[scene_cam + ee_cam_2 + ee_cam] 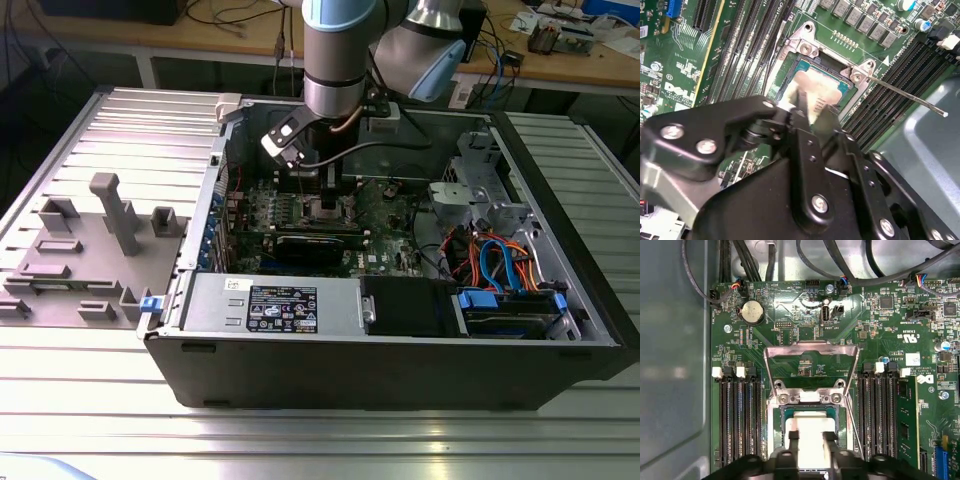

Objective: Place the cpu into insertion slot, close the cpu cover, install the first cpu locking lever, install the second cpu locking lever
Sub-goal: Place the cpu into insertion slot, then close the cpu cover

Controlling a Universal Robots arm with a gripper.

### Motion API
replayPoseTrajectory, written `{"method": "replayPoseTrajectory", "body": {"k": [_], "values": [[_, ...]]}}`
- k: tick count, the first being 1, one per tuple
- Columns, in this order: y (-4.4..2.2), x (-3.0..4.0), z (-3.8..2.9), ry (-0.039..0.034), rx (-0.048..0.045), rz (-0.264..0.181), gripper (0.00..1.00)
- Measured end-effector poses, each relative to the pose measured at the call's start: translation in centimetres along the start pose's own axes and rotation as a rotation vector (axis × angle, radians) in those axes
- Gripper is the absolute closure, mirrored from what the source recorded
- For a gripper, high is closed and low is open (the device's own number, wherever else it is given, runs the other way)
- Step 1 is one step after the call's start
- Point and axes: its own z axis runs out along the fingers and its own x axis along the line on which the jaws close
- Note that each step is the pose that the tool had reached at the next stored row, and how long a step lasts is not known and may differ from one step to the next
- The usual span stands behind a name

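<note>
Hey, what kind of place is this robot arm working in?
Probably a robotics or electronics lab: an opened computer case sits on a ribbed metal table, with cable-strewn wooden benches behind and grey fixture blocks alongside.

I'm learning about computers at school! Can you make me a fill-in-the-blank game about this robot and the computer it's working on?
1. The cpu sits in the insertion slot on a ___ circuit board.
2. The cpu cover is flipped ___, not closed.
3. The pincer is nearest to the ___.
Missing words: green; open; cpu.
</note>
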Motion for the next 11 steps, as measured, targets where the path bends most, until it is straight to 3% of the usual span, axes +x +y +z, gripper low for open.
{"method": "replayPoseTrajectory", "body": {"k": [3, 11], "values": [[0.00, 0.00, -0.01, 0.0000, 0.0000, 0.000, 0.89], [0.01, 0.00, -0.27, 0.0000, 0.0000, 0.000, 0.89]]}}
